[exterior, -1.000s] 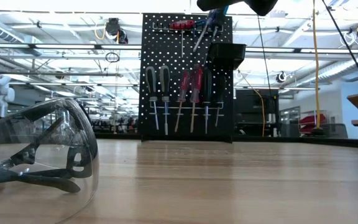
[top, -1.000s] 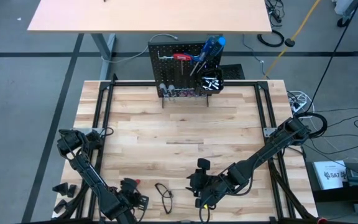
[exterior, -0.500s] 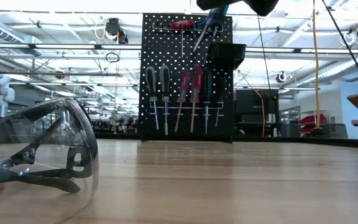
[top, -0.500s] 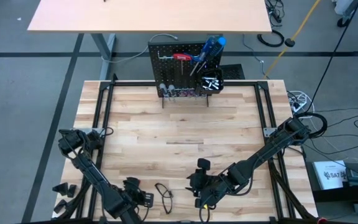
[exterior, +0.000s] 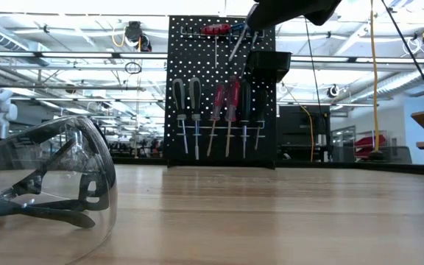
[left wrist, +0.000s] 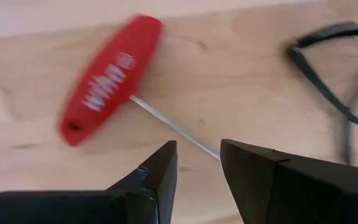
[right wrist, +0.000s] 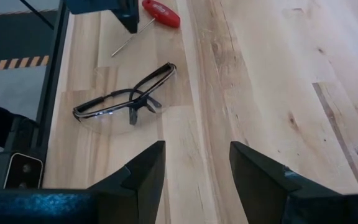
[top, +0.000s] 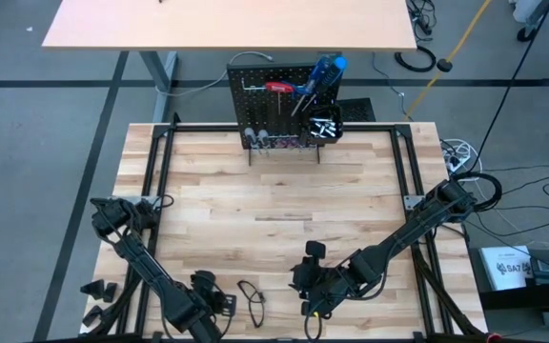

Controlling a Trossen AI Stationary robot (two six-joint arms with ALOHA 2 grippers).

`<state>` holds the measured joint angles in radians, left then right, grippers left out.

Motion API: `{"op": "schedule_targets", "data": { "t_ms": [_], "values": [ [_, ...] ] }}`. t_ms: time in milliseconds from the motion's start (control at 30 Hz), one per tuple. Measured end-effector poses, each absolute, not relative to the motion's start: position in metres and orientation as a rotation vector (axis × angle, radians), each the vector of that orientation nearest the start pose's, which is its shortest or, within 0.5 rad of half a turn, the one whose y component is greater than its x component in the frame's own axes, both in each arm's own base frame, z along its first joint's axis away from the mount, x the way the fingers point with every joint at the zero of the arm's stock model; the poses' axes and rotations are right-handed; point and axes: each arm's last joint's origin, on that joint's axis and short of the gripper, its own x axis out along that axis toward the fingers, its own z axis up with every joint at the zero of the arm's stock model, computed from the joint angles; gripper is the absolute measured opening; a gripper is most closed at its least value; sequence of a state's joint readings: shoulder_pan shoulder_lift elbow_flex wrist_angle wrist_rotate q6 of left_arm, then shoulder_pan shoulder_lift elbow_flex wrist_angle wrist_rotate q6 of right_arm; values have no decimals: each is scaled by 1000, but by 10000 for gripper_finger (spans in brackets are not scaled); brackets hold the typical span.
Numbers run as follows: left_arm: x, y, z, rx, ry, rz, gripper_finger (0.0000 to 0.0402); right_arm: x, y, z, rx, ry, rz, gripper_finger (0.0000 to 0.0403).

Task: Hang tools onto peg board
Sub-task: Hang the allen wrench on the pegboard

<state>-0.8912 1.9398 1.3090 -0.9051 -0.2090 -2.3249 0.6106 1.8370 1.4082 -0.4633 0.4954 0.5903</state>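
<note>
1. Left wrist view: left gripper hovers low over the light wooden butcher-block tabletop, its two dark fingers parted by a narrow gap with nothing between them.
2. Just past those fingers lies a red T-handled driver with a thin silver shaft; the shaft runs to the right-hand finger and its tip is hidden behind it.
3. Clear safety glasses with dark arms lie on the wood beside the driver, apart from it.
4. Right wrist view: right gripper hangs above the tabletop, fingers moderately apart, holding nothing. The glasses lie ahead of it, the red driver farther off, next to the left arm.
5. High view: both grippers sit near the table's near edge, left gripper to the left of the glasses, right gripper to their right.
6. Small upright black perforated peg board stands at the table's far edge, well apart from both arms.
7. Low view: screwdrivers with black and red handles hang in a row on the peg board; a small black bin is fixed at its upper right.
</note>
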Motion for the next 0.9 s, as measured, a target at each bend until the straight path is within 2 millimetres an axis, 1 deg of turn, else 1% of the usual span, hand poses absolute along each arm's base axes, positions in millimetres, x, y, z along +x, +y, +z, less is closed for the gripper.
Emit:
{"op": "schedule_targets", "data": {
  "t_ms": [200,433,667,900],
  "values": [
    [223,-266,156,-1064,1079,1084,130,332,216,238,93,751,-117,171],
    [223,-266,156,-1074,1074,1088,130,332,216,238,94,750,-116,171],
    [224,-268,147,-1056,1073,1115,130,332,216,238,106,752,-118,171],
    [222,-266,146,-1037,1076,1140,130,332,216,238,106,752,-118,171]
  ]
}}
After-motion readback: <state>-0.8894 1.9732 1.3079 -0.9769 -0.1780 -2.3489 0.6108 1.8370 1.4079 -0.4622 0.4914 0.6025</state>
